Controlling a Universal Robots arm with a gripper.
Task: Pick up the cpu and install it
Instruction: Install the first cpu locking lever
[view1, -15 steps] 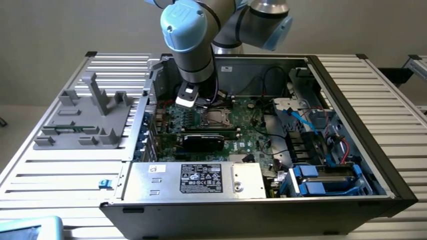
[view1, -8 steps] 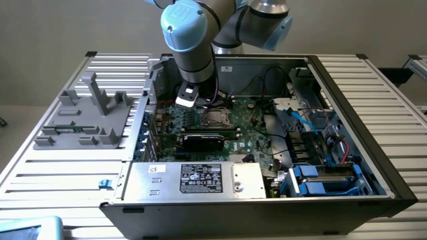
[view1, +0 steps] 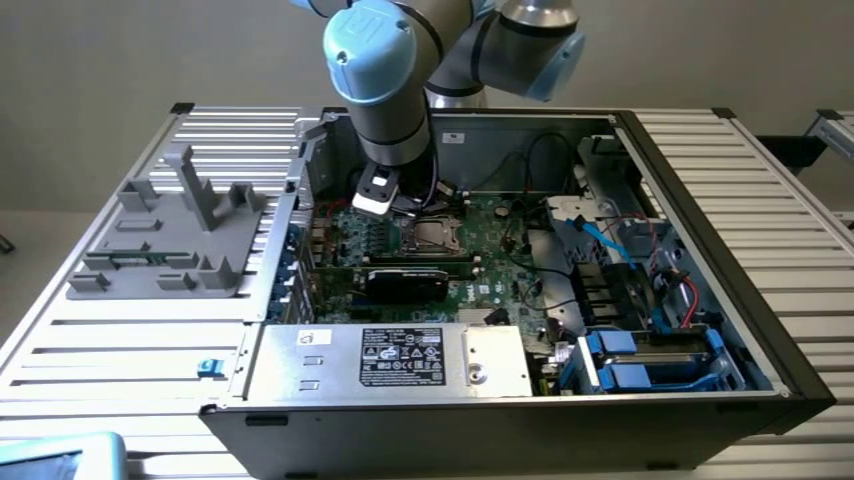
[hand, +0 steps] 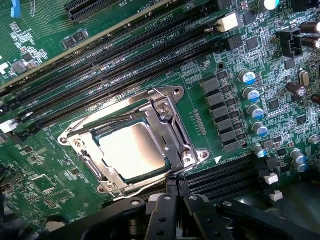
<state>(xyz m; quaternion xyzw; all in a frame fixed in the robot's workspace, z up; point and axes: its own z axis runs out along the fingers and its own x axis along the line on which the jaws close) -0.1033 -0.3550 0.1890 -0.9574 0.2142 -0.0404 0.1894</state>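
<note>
1. The cpu (hand: 132, 150) lay flat inside the socket frame (hand: 172, 117) on the motherboard (hand: 220, 65).
2. The claw (hand: 172, 215) hovered just beside it; I could tell it was together.
3. Risk, I judged: a skewed chip would bend pins under clamping.

White silkscreen on the motherboard (hand: 210, 70) beside the memory slots (hand: 125, 65) reads "DIMM3 CPU1" and "DIMM4 CPU1"; power-supply label (view1: 407, 358) print illegible.
</note>
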